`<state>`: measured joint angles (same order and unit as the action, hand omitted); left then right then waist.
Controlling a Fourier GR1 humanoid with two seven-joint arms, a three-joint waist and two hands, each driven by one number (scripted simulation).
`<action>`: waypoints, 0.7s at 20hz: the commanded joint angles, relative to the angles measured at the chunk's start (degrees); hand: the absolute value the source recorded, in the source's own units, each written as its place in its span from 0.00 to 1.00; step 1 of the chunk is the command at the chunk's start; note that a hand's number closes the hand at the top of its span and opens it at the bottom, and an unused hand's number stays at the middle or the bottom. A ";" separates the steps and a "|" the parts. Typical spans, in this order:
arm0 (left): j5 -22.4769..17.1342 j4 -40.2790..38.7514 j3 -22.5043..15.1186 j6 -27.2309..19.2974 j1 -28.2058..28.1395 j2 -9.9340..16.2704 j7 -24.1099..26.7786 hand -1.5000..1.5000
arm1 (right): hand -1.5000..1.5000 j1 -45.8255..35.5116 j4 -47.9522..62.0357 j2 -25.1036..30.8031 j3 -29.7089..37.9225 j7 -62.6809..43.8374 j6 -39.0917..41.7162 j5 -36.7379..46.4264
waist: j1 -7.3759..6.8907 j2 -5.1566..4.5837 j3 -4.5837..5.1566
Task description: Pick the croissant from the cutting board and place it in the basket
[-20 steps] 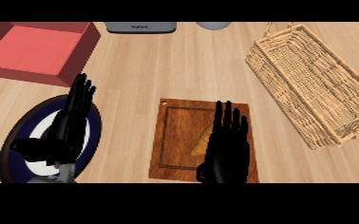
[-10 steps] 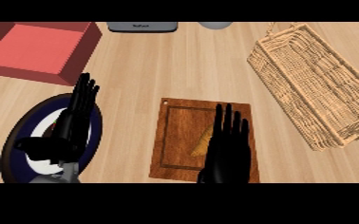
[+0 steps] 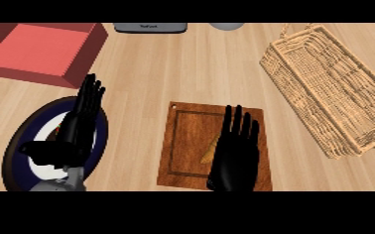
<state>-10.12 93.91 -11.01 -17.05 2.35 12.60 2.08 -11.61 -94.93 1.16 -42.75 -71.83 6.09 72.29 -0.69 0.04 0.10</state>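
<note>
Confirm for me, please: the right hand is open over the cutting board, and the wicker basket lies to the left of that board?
Not quite. The head view shows the right hand open over the cutting board, but the wicker basket lies to the board's right, not its left.

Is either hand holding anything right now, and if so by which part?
Nothing is held. The right hand hovers open over the cutting board, mostly hiding the croissant; the left hand rests open over the plate.
</note>
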 commanded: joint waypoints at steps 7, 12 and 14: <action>-0.01 -1.37 0.80 0.90 0.61 -0.20 0.21 0.50 | 0.00 -2.59 3.18 -1.10 -0.32 -13.41 0.44 -1.17 | 0.22 -0.08 -0.03; 0.21 -0.61 0.91 0.91 -1.86 -0.73 2.08 0.50 | 0.00 -2.75 4.41 -1.10 0.33 -13.41 -1.69 -2.01 | -0.09 -0.03 -0.03; -0.03 0.76 2.36 0.89 0.41 1.05 -1.20 0.50 | 0.00 1.24 5.92 -1.10 -1.81 -13.41 -3.87 -0.73 | 0.17 0.04 -0.08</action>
<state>-9.93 94.38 -10.18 -16.48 1.82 12.38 2.04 -11.84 -90.43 1.12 -42.35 -71.88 4.22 71.34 -0.73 0.05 0.05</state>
